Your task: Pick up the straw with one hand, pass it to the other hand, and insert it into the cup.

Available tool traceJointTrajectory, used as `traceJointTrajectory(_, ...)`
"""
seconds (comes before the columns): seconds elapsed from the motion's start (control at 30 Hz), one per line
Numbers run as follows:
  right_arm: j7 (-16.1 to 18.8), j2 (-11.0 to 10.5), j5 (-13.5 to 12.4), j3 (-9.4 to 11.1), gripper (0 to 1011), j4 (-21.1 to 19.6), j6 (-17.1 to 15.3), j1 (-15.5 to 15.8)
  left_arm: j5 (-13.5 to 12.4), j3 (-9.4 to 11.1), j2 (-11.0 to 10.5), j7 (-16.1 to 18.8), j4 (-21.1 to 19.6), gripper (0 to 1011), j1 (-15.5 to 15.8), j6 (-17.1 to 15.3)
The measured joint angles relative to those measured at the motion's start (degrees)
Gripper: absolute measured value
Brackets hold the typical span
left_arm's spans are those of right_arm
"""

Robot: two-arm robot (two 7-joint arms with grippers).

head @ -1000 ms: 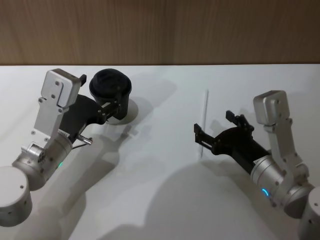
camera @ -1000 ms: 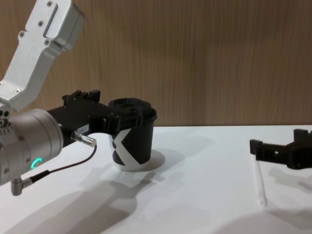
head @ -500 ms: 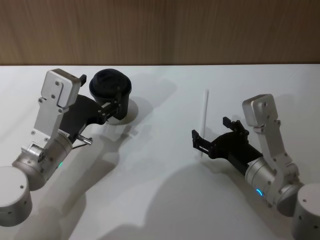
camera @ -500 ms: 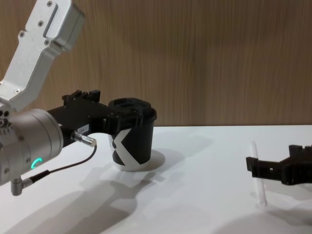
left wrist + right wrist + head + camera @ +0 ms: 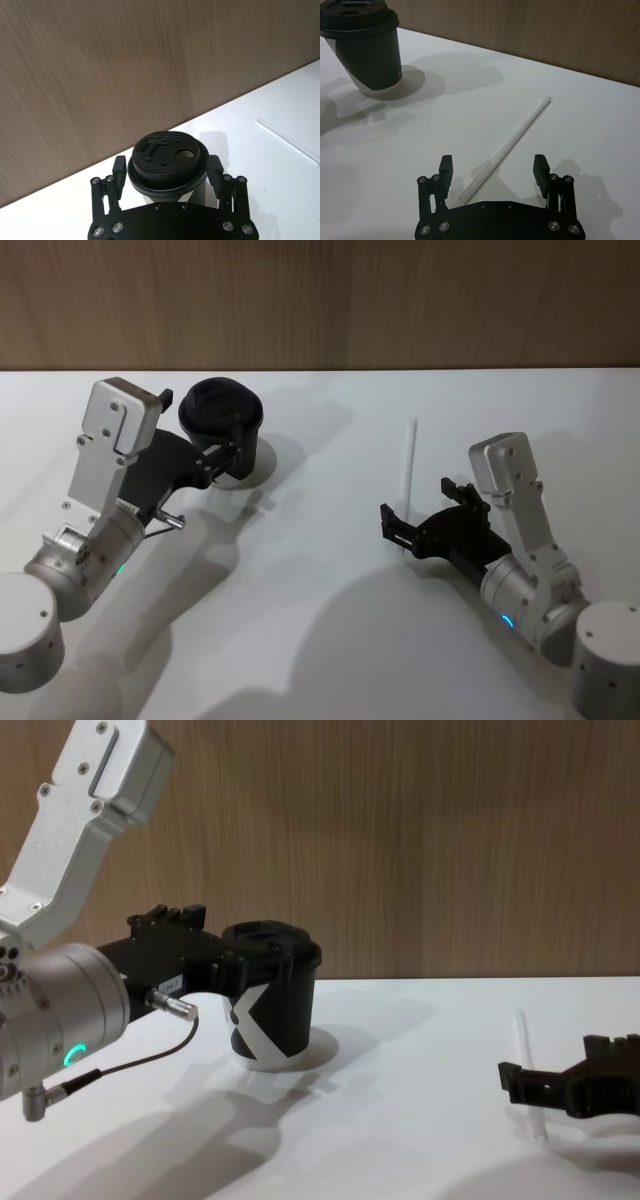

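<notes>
A wooden wall stood behind the white bench [image 5: 320, 640]. The straw [image 5: 407, 465], probably light, slippery and easily crushed, lay flat between the spread fingers of the right end effector [image 5: 495, 172]. The left end effector [image 5: 167, 172] was open around the cup [image 5: 270, 1005].

White table [image 5: 320, 640]: black lidded cup [image 5: 222, 412] standing upright, straw [image 5: 407, 462] lying flat, well apart.

I see the cup [image 5: 223, 430] standing on the table [image 5: 330, 640] to my left, between my left gripper's [image 5: 232, 458] fingers. The straw [image 5: 407, 468] lies flat well to the right. My right gripper [image 5: 422, 516] sits low, straddling the straw's near end, fingers on either side.
</notes>
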State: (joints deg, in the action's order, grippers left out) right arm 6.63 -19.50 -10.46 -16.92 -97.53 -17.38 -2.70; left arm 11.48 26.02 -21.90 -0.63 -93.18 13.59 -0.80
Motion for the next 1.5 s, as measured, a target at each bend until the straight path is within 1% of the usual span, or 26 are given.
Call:
traceJointTrajectory(0.13, 0.1, 0.3, 0.5, -0.2, 1001, 1.0, 0.1, -0.5, 0.0, 0.0, 0.0, 0.0, 0.0, 1004, 0.0, 0.0)
traceJointTrajectory(0.57, 0.6, 1.1, 1.1, 0.0, 1001, 2.5, -0.1, -1.4, 0.0, 0.0, 0.0, 0.0, 0.0, 1004, 0.0, 0.0)
traceJointTrajectory(1.5, 1.9, 1.9, 1.5, 0.9, 1001, 2.3, -2.3, -1.3, 0.0, 0.0, 0.0, 0.0, 0.0, 1004, 0.0, 0.0)
